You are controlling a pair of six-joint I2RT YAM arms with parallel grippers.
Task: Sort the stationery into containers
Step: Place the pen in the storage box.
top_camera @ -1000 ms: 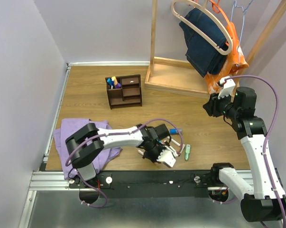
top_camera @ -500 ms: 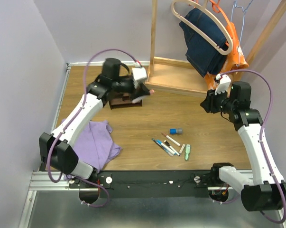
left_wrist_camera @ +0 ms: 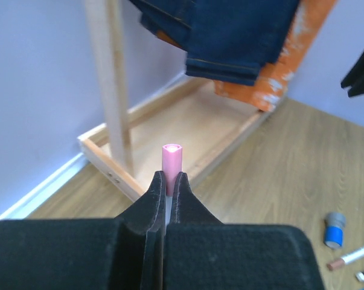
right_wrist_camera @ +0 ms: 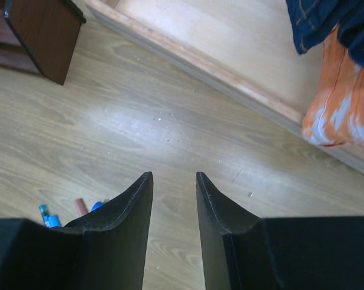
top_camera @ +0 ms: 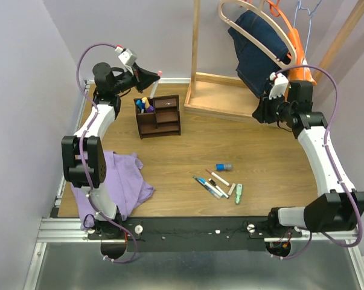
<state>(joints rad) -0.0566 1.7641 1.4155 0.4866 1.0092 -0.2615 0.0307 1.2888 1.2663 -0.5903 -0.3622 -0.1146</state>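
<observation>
Top external: the left arm point(top_camera: 100, 124) is up high at the back-left corner, left jaws pinched tight on a pink marker point(top_camera: 159, 73). Its long axis runs roughly upright, pink end pointing up. The dark organiser point(top_camera: 163, 118) sits below those jaws and a touch nearer the bases, so I'd judge the marker wants moving over a compartment. The left arm is clearly the nearer one. Loose pens point(top_camera: 213, 184), the blue-grey cylinder point(top_camera: 224, 167) and the pale green piece point(top_camera: 238, 193) lie mid-bench point(top_camera: 169, 157), well apart from both pairs of jaws.

Left wrist: jaws closed on the marker's barrel, its pink end poking out beyond the tips. The rack base point(left_wrist_camera: 194, 121) is behind and the organiser is out of shot.

Right wrist: right jaws about half open with nothing between them, hanging over bare wood. The organiser's corner shows top-left.
</observation>
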